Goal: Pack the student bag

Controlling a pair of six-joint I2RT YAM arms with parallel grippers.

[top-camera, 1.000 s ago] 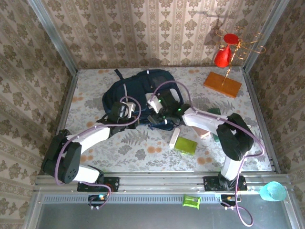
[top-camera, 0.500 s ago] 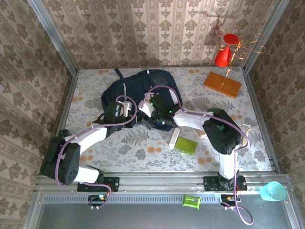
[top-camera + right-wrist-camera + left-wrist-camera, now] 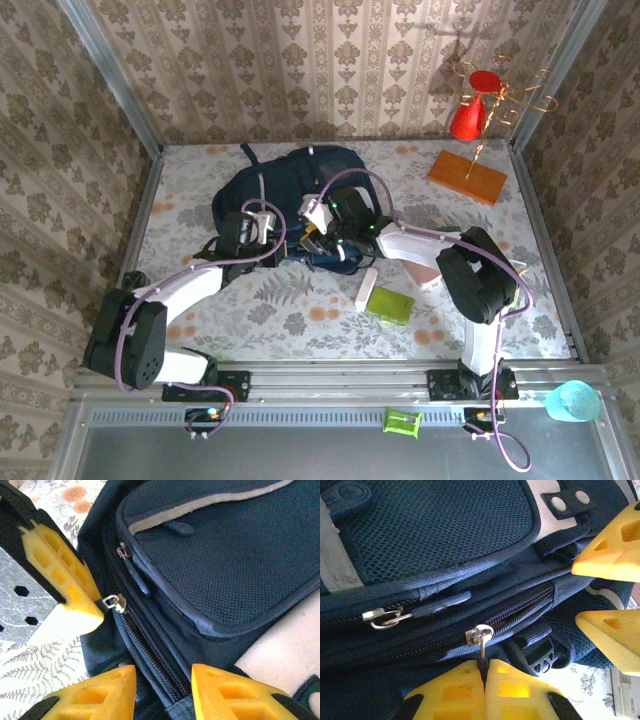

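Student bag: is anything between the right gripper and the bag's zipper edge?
Nothing visible. The right gripper sits directly at the student bag, jaws open either side of the zipper line, with no object between. The left gripper is shut on the zipper pull nearby, off to one side.

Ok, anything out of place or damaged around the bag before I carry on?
Nothing damaged or spilled. The student bag lies flat, its zipper pull pinched in the left gripper, the right gripper open over that zip. Only oddities: a green packet and a teal cup sit outside the table frame, the cup near right corner.
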